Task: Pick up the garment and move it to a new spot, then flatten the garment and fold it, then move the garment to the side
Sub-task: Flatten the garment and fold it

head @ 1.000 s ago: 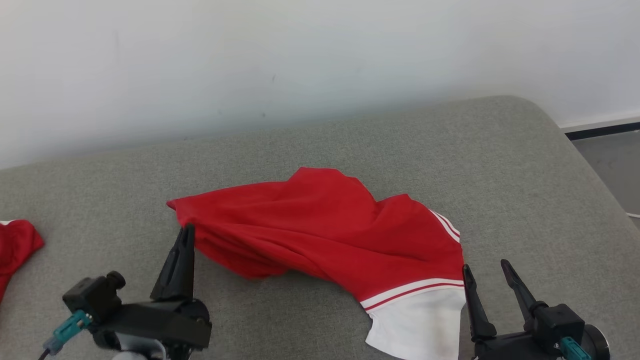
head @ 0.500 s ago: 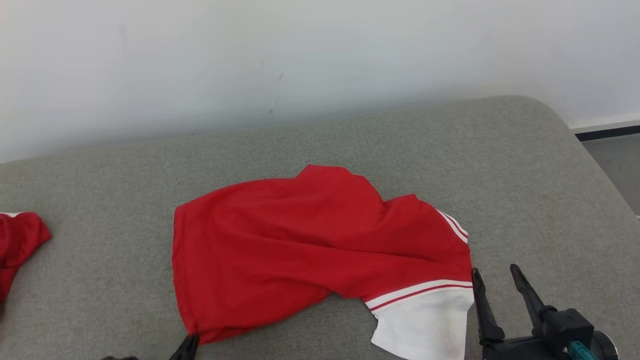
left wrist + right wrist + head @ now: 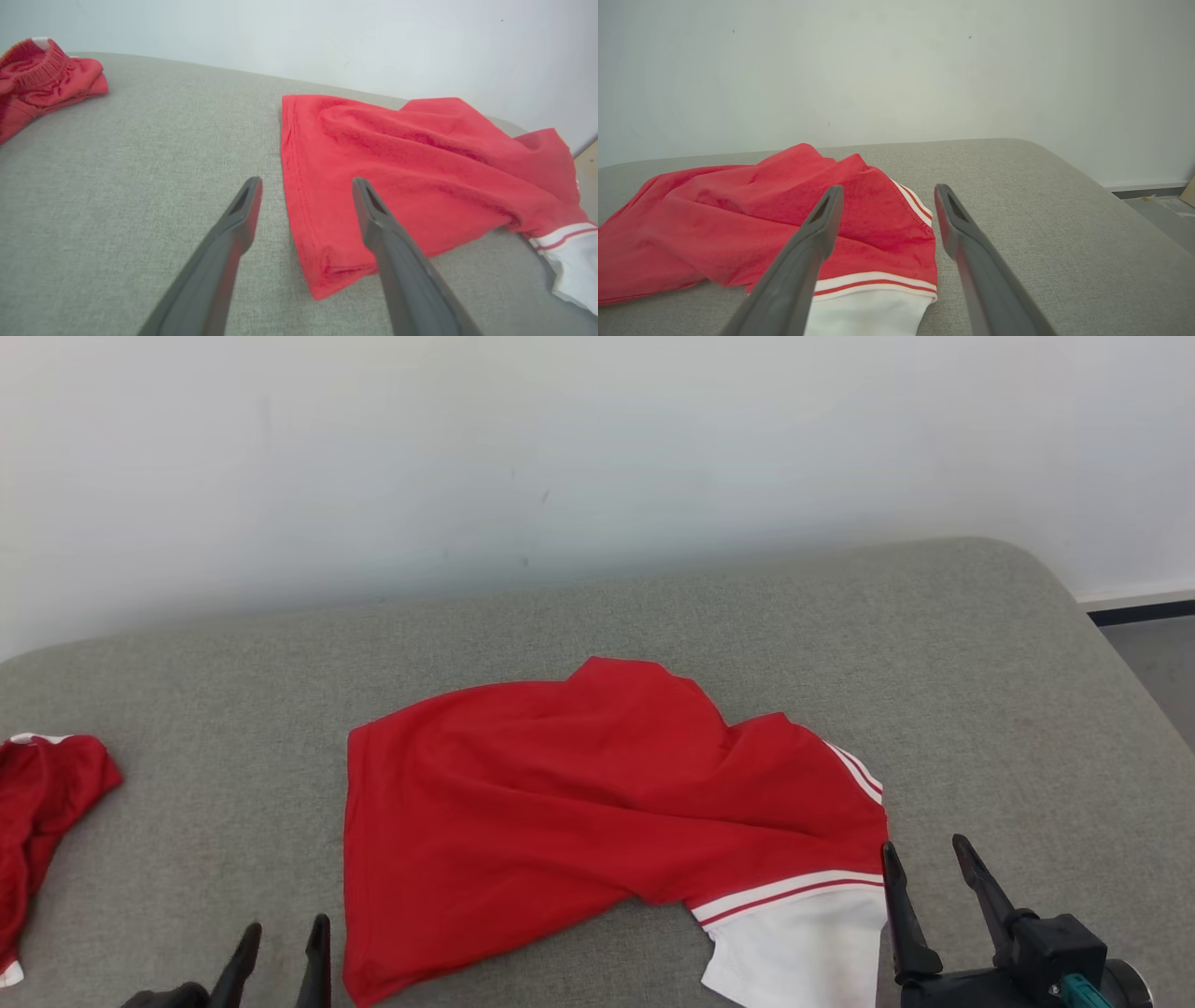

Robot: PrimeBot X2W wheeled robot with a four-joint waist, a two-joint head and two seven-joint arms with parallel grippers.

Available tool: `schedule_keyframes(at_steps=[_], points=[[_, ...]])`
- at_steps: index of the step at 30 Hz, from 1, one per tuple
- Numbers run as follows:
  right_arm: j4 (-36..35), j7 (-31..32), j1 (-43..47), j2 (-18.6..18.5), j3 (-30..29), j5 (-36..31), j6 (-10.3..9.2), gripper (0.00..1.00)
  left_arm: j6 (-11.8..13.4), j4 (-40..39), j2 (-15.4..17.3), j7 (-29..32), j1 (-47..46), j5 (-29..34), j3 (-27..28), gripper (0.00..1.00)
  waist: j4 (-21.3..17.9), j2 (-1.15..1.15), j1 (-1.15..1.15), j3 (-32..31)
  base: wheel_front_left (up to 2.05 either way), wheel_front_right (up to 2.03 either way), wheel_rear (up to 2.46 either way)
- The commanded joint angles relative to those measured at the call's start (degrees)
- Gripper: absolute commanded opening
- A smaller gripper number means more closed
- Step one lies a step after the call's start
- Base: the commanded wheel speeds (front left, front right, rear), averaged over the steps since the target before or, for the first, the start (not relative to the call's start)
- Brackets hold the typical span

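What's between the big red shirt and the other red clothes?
Head view: bare gray cushion separates shirt and red clothes; the open left pincer sits at its near end.

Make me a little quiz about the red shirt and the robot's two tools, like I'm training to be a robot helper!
1. True or false: the left tool is gripping the red garment.
2. The garment's white part lies nearest to: A the right tool, B the left tool, C the other red cloth.
3. Fill in: the other red cloth lies on the robot's ____ side.
Key: 1 false, the left tool stands open beside the red garment; 2 A; 3 left.
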Motion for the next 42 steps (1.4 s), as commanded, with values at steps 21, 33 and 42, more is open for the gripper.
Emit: schedule_keyframes(at_steps=[21, 33, 42], points=[[6.9, 1.4, -2.2, -2.7, 0.5, 1.1, 0.03, 1.00, -2.5, -8.1, -12.2, -0.1, 3.5, 17.5, 12.1, 1.00, 3.0, 0.00, 0.00, -6.7, 0.00, 0.00, 0.00], [8.0, 1.2, -2.9, -4.9, 4.7, 3.5, 0.03, 1.00, -2.1, -5.0, -13.3, -0.1, 5.8, 19.2, 14.3, 1.00, 2.9, 0.00, 0.00, -8.1, 0.00, 0.00, 0.00], [7.3, 1.3, -3.0, -5.6, 5.4, 4.3, 0.03, 1.00, -2.6, -4.8, -13.6, -0.1, 6.3, 19.7, 14.8, 1.00, 3.2, 0.00, 0.00, -7.5, 0.00, 0.00, 0.00]])
